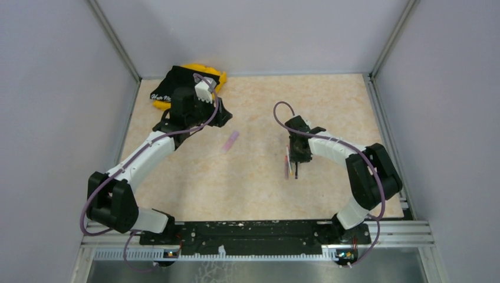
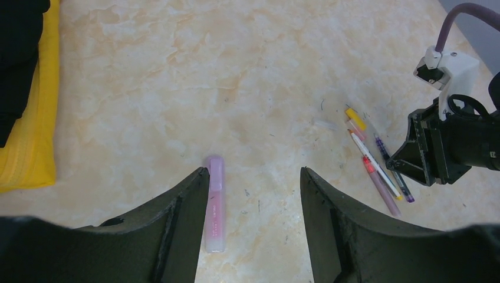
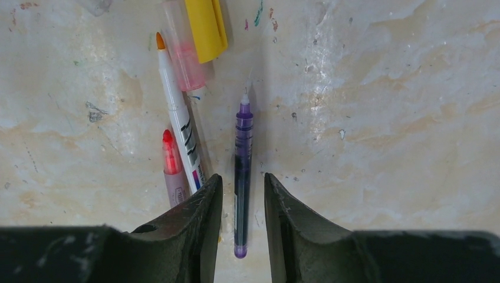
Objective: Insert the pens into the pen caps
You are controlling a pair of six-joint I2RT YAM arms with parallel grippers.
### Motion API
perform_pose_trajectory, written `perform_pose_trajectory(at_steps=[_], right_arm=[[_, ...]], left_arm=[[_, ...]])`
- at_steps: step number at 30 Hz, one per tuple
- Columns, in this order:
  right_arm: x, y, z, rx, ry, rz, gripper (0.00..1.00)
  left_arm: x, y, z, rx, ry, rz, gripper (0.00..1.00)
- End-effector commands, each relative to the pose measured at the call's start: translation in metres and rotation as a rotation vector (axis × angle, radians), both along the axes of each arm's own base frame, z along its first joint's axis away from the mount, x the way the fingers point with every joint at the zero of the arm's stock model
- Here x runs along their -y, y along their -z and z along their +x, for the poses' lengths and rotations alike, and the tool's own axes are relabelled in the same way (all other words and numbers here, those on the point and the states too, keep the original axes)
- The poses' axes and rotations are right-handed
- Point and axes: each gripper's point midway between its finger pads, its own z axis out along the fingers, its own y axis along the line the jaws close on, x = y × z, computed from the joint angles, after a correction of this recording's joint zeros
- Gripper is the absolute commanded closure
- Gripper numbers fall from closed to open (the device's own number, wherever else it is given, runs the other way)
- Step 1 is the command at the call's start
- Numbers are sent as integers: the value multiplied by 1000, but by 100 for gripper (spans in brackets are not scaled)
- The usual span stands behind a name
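**Right gripper straddles the dark pen, left gripper stands open**

A little right of the middle of the desk (image 1: 194, 188), three pens lie close together, almost parallel. The right gripper (image 3: 242, 177) is low over them, its jaws narrow but not closed. The dark purple pen (image 3: 242, 147) lies between the two fingers with a thin gap on each side, so nothing is gripped. Just beside it lie the white pen (image 3: 176, 112) with an orange tip and the red pen (image 3: 171, 156). At their tip ends the yellow cap (image 3: 206, 26) and the pink cap (image 3: 186, 59) rest side by side.

The lilac-pink capped pen lies alone a little left of the desk's middle, well apart from the other pens. The left gripper (image 2: 253, 174) hangs over that spot, jaws wide and empty, and the capped pen shows just beside one finger. A black and yellow bundle (image 1: 171, 85) sits in the far left corner.
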Motion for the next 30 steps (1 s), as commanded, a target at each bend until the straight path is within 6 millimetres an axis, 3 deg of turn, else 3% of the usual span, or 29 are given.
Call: perform_pose_trajectory(at_steps=[1, 16, 25, 30], right_arm=[[-3, -8, 19, 41, 6, 25, 69], [5, 12, 10, -10, 20, 33, 72], [8, 21, 5, -41, 7, 22, 84], [11, 6, 10, 14, 21, 18, 90]], left_arm=[[-1, -15, 2, 44, 3, 2, 36], [1, -22, 1, 53, 6, -22, 37], [4, -22, -1, 49, 20, -32, 36], [11, -21, -4, 34, 54, -58, 37]])
